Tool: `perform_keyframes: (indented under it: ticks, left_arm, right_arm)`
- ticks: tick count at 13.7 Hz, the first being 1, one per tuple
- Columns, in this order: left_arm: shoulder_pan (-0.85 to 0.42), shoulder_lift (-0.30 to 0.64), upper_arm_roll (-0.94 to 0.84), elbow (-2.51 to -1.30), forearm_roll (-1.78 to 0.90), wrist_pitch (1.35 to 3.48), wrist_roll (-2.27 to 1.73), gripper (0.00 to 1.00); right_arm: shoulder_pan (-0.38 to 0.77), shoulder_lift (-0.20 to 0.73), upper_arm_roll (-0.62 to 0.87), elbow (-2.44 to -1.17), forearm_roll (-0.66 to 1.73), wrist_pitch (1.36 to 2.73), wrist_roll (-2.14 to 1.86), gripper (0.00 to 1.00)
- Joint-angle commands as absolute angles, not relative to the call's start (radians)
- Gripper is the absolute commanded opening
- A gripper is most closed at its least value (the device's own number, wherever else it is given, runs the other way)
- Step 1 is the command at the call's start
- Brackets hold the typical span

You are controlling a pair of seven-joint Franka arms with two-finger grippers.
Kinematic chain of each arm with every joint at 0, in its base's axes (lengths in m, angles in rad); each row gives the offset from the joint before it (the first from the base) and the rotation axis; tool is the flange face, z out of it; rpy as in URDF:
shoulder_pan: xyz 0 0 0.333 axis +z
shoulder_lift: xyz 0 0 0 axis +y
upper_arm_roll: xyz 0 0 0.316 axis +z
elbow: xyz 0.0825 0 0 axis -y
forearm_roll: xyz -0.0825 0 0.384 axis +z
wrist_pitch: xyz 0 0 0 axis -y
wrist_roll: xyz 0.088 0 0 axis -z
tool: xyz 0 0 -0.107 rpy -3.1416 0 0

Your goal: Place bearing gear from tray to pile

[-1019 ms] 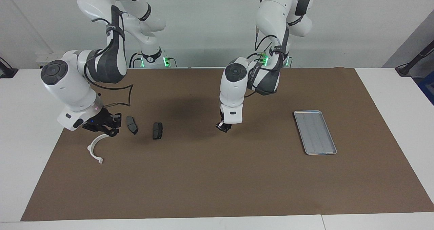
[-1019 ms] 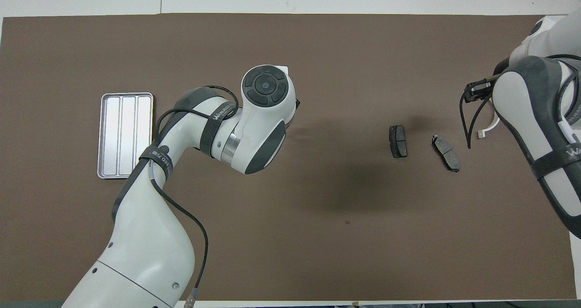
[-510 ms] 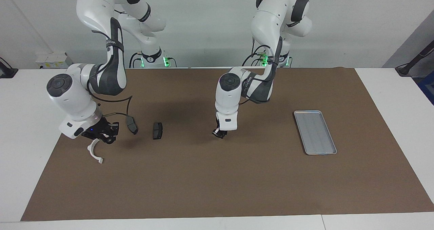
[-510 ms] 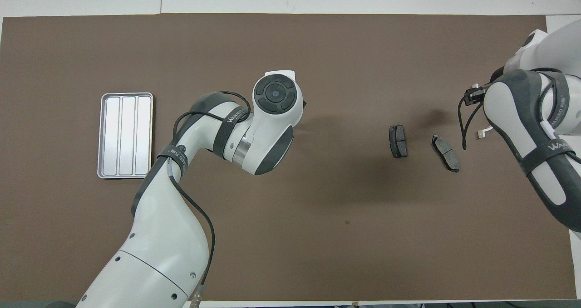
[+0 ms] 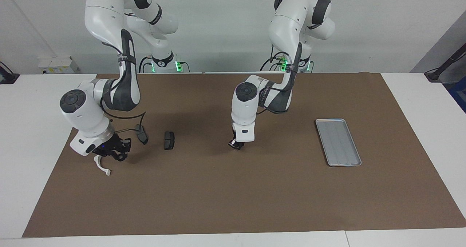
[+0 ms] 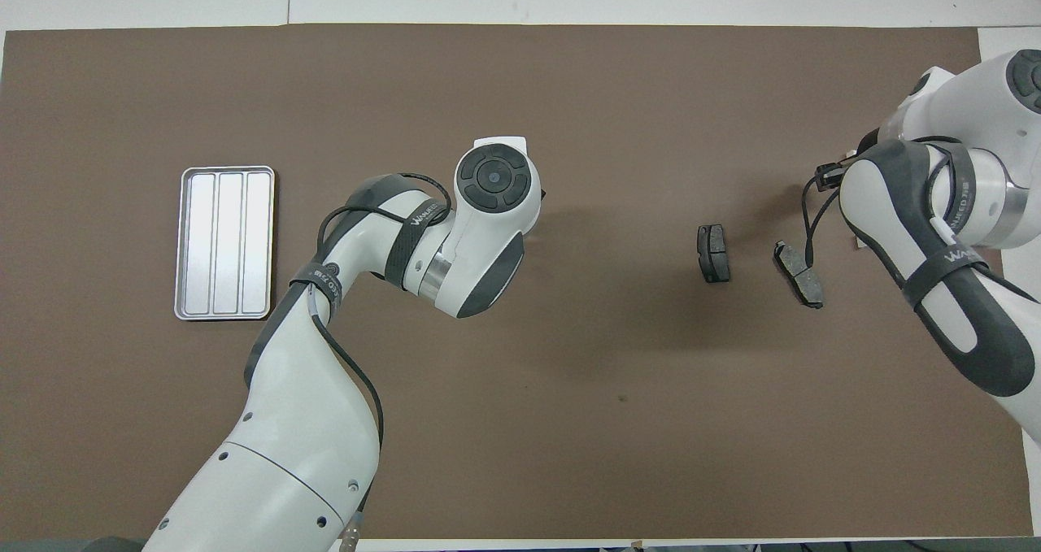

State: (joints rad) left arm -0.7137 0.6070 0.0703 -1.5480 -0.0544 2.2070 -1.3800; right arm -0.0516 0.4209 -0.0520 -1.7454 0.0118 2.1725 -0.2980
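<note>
1. Both arms have shifted since a second ago: in the facing view the left gripper has sunk low over the brown mat, and the right gripper has come further over the white bracket of the pile.
2. Facing view, as it stands: the left gripper is clenched tight, well apart from the tray; the tray looks bare, and we see no bearing gear anywhere, so it may be pinched in those tips or not; of the right gripper we cannot tell whether it is closed or what it grips; the two dark pads lie between the grippers.
3. Overhead view: the left gripper hides under its own wrist, the right one's black fingers show; the tray shows only its ribs; the pads lie well apart from it.
4. We judge this the carry toward the pile; next comes a low release here, short of the pads, and room from the right arm.
</note>
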Motion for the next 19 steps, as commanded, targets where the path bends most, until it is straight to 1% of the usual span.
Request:
perform_keyframes:
  ticks: [1, 2, 3, 5, 6, 7, 9, 10, 11, 12, 13, 14, 17, 19]
  left_arm:
    - [-0.729, 0.598, 0.086, -1.581, -0.035, 2.250, -1.404, 0.05]
    - [-0.730, 0.598, 0.086, -1.583, -0.034, 2.252, -1.404, 0.07]
    - [-0.730, 0.597, 0.086, -1.583, -0.034, 2.252, -1.404, 0.13]
    - [-0.729, 0.597, 0.086, -1.583, -0.034, 2.253, -1.402, 0.40]
    - [-0.729, 0.597, 0.086, -1.583, -0.034, 2.253, -1.402, 0.60]
    - [-0.729, 0.597, 0.086, -1.583, -0.034, 2.250, -1.404, 0.72]
    - [-0.730, 0.595, 0.089, -1.572, -0.034, 2.220, -1.402, 1.00]
    - [-0.729, 0.592, 0.095, -1.559, -0.031, 2.188, -1.402, 1.00]
    - [-0.718, 0.560, 0.109, -1.554, -0.026, 2.169, -1.396, 1.00]
    - [-0.707, 0.520, 0.110, -1.560, -0.025, 2.145, -1.393, 1.00]
    - [-0.684, 0.500, 0.112, -1.554, -0.025, 2.102, -1.385, 1.00]
    - [-0.655, 0.474, 0.112, -1.555, -0.025, 2.082, -1.372, 1.00]
    - [-0.542, 0.379, 0.110, -1.562, -0.026, 2.004, -1.243, 1.00]
    - [-0.471, 0.321, 0.110, -1.562, -0.029, 1.932, -1.104, 1.00]
  right_arm:
    - [-0.064, 0.429, -0.040, -1.770, 0.000, 2.198, -0.325, 0.00]
    - [-0.064, 0.437, -0.040, -1.770, 0.002, 2.200, -0.333, 0.00]
    - [-0.064, 0.442, -0.040, -1.776, 0.002, 2.213, -0.336, 0.00]
    - [-0.066, 0.443, -0.040, -1.813, 0.003, 2.258, -0.342, 0.00]
    - [-0.066, 0.445, -0.040, -1.825, 0.003, 2.275, -0.342, 0.00]
    - [-0.066, 0.446, -0.040, -1.828, 0.003, 2.276, -0.342, 0.00]
    - [-0.066, 0.449, -0.040, -1.829, 0.003, 2.276, -0.342, 0.00]
    - [-0.066, 0.449, -0.040, -1.829, 0.003, 2.276, -0.342, 0.00]
    - [-0.066, 0.449, -0.040, -1.825, 0.003, 2.270, -0.341, 0.11]
    - [-0.063, 0.445, -0.040, -1.822, 0.009, 2.257, -0.338, 0.44]
    - [-0.057, 0.437, -0.040, -1.822, 0.014, 2.247, -0.334, 0.74]
    - [-0.057, 0.433, -0.038, -1.819, 0.015, 2.235, -0.331, 1.00]
    - [-0.043, 0.384, -0.032, -1.807, 0.017, 2.168, -0.286, 1.00]
    - [-0.029, 0.338, 0.000, -1.761, 0.017, 2.067, -0.201, 1.00]
